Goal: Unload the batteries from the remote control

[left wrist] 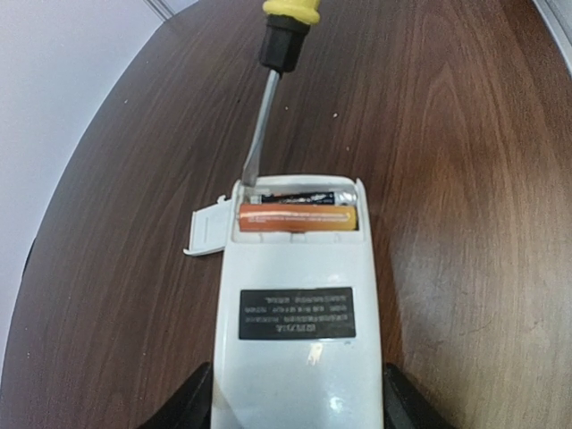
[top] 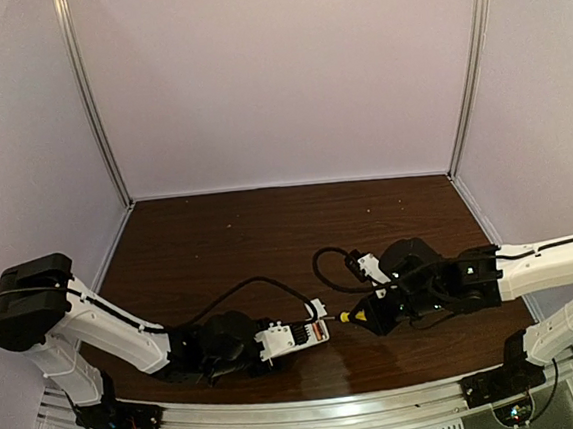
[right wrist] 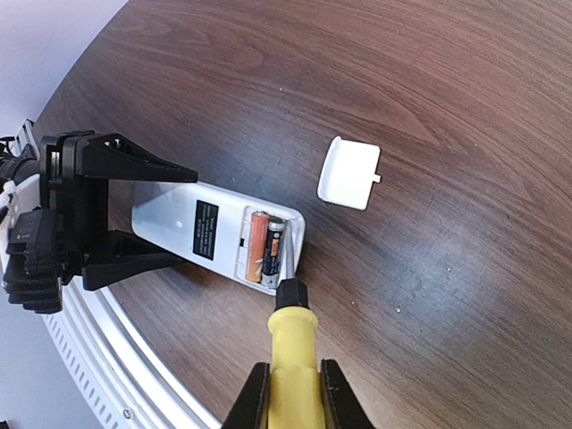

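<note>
The white remote control [left wrist: 299,304] lies back-up on the table with its battery bay open. An orange battery [left wrist: 297,217] and a dark battery [left wrist: 299,196] lie side by side in the bay. My left gripper [left wrist: 299,407] is shut on the remote's body. My right gripper [right wrist: 292,393] is shut on a yellow-handled screwdriver [right wrist: 291,357], whose metal tip [left wrist: 254,165] is in the bay beside the dark battery [right wrist: 273,246]. In the top view the remote [top: 295,335] sits between both grippers.
The small white battery cover [right wrist: 349,172] lies on the table just beside the remote; it also shows in the left wrist view [left wrist: 208,228]. The metal rail of the table's near edge [top: 305,424] runs close in front of the remote.
</note>
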